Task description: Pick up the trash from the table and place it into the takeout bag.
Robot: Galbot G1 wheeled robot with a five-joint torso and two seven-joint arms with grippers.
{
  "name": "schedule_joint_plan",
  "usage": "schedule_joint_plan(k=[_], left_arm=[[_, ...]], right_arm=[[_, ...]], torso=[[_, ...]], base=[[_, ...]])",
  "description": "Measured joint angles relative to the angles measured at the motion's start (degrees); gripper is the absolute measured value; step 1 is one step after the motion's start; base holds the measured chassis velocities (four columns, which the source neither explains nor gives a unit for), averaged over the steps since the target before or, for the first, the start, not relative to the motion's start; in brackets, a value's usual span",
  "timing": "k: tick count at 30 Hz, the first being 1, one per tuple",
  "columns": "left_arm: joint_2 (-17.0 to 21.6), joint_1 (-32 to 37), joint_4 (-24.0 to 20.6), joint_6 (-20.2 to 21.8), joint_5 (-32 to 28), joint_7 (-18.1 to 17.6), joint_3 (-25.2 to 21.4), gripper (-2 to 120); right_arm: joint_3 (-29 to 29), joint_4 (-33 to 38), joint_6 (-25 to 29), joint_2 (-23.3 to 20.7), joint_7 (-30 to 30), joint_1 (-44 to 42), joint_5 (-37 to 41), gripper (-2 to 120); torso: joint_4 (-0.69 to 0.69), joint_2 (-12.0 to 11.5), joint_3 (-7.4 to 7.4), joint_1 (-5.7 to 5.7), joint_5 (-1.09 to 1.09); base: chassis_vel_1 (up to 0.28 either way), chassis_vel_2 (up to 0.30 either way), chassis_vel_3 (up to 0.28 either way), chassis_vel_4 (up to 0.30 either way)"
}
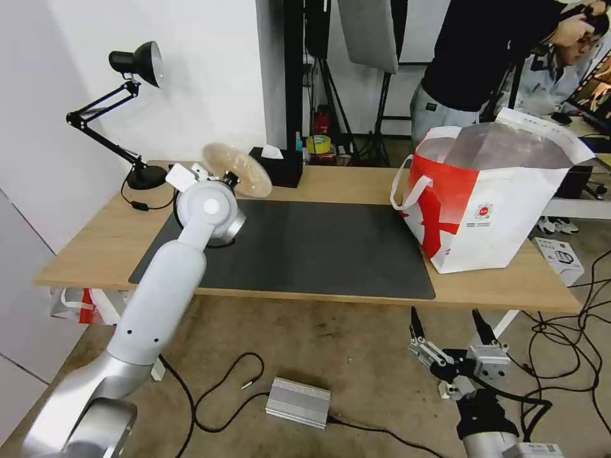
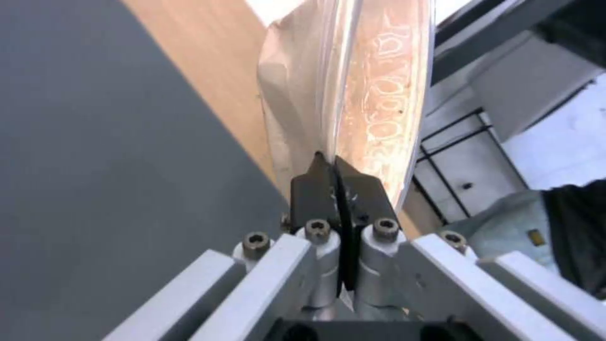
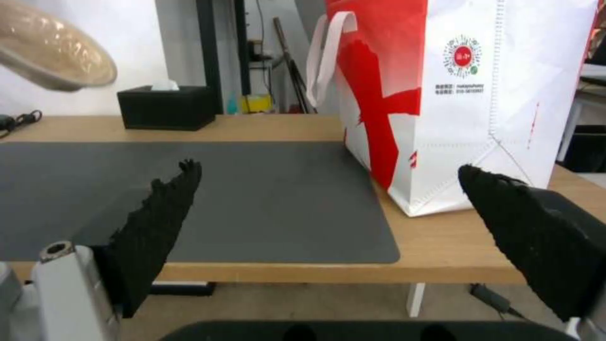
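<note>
My left gripper [image 2: 331, 163] is shut on the rim of the shallow see-through plastic bowl [image 1: 238, 168], a piece of the trash. It holds the bowl tilted on edge in the air above the back left of the table [image 1: 95, 242], over the corner of the dark grey mat [image 1: 305, 248]. The same bowl [image 3: 50, 52] hangs high in the right wrist view. The takeout bag [image 1: 496, 203], red and white with a foil lining, stands open at the table's right end. My right gripper [image 1: 445, 315] is open and empty, low in front of the table's front edge, facing the bag [image 3: 467, 94].
A black tissue box [image 1: 273, 166] sits at the back edge just behind the bowl. A black desk lamp [image 1: 145, 177] stands at the back left corner. A silver box [image 1: 298, 402] and cables lie on the floor. A thin white-and-red plastic bag [image 1: 79, 305] hangs under the left end.
</note>
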Motion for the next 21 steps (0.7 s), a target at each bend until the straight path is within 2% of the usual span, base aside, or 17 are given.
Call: schedule_joint_plan(k=[5,14,21], left_arm=[[0.9,-0.5,-1.8,-0.1,-0.3,0.4,0.6,0],[3.0,-2.5,-5.8,-2.5,-0.8,6.5,3.7,0],[2.9,-6.1,-6.5,-4.5,-0.9,9.9,7.5,0]], right_arm=[[0.0,0.0,0.0,0.0,0.0,0.0,0.0,100],[0.0,0.0,0.0,0.0,0.0,0.0,0.0,100],[0.0,0.0,0.0,0.0,0.0,0.0,0.0,100]], torso=[[0.00,0.0,0.00,0.00,0.00],[0.00,0.0,0.00,0.00,0.00],[0.00,0.0,0.00,0.00,0.00]], base=[[0.000,0.000,0.000,0.000],[0.000,0.000,0.000,0.000],[0.000,0.000,0.000,0.000]])
